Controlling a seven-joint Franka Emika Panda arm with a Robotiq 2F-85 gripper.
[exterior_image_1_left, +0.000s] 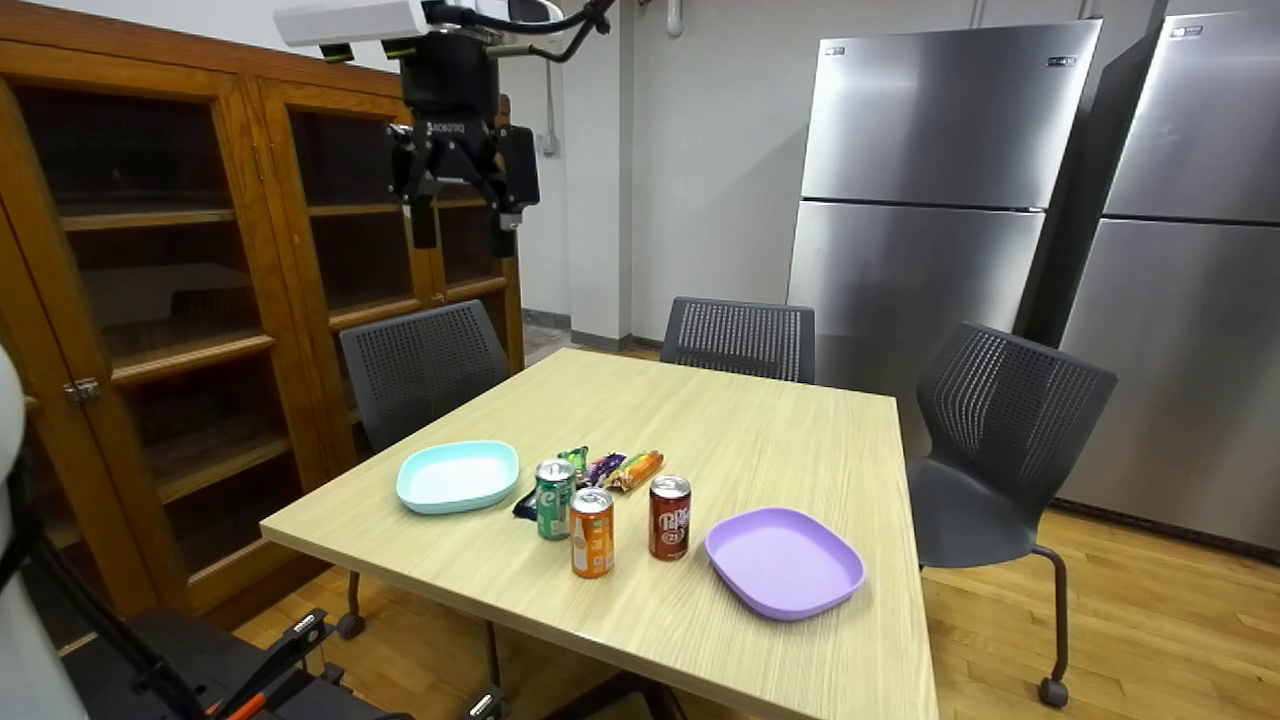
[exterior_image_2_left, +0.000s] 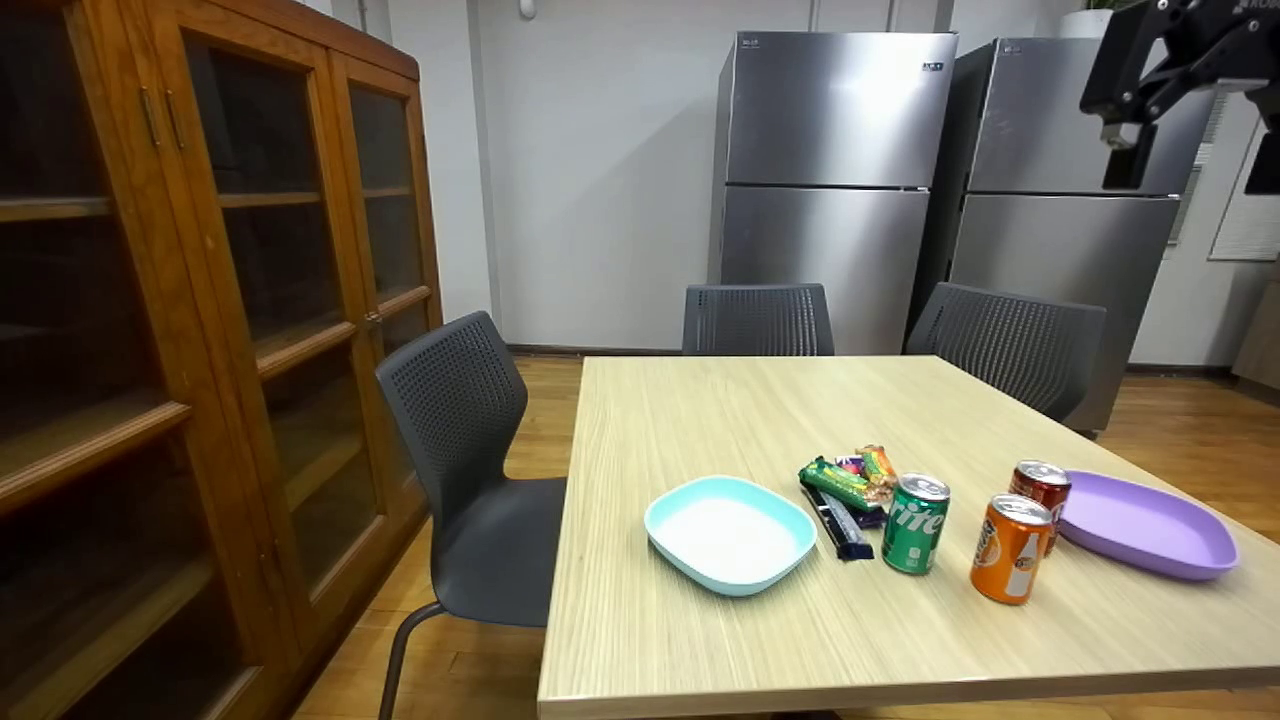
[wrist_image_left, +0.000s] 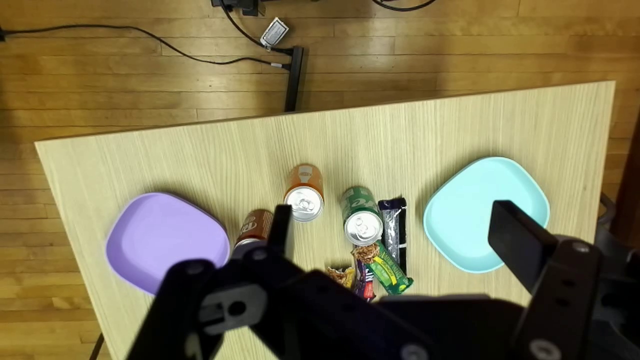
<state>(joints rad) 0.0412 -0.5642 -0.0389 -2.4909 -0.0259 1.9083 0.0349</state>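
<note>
The black two-finger gripper (exterior_image_1_left: 463, 238) is spread wide, just hanging well above the pale wood-grain surface (exterior_image_1_left: 720, 425); down there a green metal Sprite can (exterior_image_2_left: 914, 530), an orange metal soda can (exterior_image_1_left: 592, 540) and a dark red metal Dr Pepper can (exterior_image_1_left: 669, 522) stand upright, pretty close together. Shiny wrapped snack bars (exterior_image_2_left: 840, 485) are piled right beside the green one; a light-blue rounded plate (exterior_image_1_left: 458, 478) and a purple rounded plate (exterior_image_1_left: 785, 562) flank the lot.

In an exterior view the gripper (exterior_image_1_left: 463, 236) hangs, jaws apart, high above the table (exterior_image_1_left: 730, 425). A blue plate (exterior_image_1_left: 458, 477) lies by the table's left edge, a purple plate (exterior_image_1_left: 785, 562) by its right; three cans (exterior_image_1_left: 592, 540) stand between, toward the near edge, snacks (exterior_image_1_left: 605, 468) beside and behind them.
</note>
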